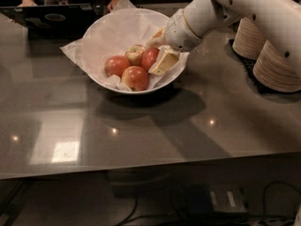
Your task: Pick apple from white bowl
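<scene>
The white bowl [101,36], lined with crinkled white paper, stands at the back middle of the dark table. It holds several apples. The deep red apple [148,58] is at the right of the pile, next to a yellow-green one [135,53] and two orange-red ones [116,65]. My gripper [157,51] reaches into the bowl from the right. Its cream fingers [162,62] sit on either side of the deep red apple and close against it. The apple is being lifted, still inside the bowl.
Stacks of beige paper plates [277,62] stand at the right, under my arm. A laptop [54,18] and a person's hands are at the back left edge. The grey table [141,135] stretches toward the front.
</scene>
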You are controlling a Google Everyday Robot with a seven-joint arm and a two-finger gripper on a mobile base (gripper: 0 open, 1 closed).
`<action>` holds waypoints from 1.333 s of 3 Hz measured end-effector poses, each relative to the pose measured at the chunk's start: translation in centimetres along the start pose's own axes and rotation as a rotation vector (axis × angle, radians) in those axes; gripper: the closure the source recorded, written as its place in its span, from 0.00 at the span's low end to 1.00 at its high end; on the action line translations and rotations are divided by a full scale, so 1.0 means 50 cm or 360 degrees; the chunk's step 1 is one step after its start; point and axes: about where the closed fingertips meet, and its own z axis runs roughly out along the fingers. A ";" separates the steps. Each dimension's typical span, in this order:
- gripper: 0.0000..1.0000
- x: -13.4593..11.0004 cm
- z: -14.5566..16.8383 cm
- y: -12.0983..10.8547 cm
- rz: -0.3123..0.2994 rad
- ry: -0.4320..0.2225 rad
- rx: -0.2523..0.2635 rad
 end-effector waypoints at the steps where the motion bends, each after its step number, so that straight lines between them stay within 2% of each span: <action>1: 1.00 -0.029 -0.040 -0.003 -0.0021 -0.0057 0.0039; 4: 1.00 -0.067 -0.116 -0.007 -0.0063 -0.0096 0.0135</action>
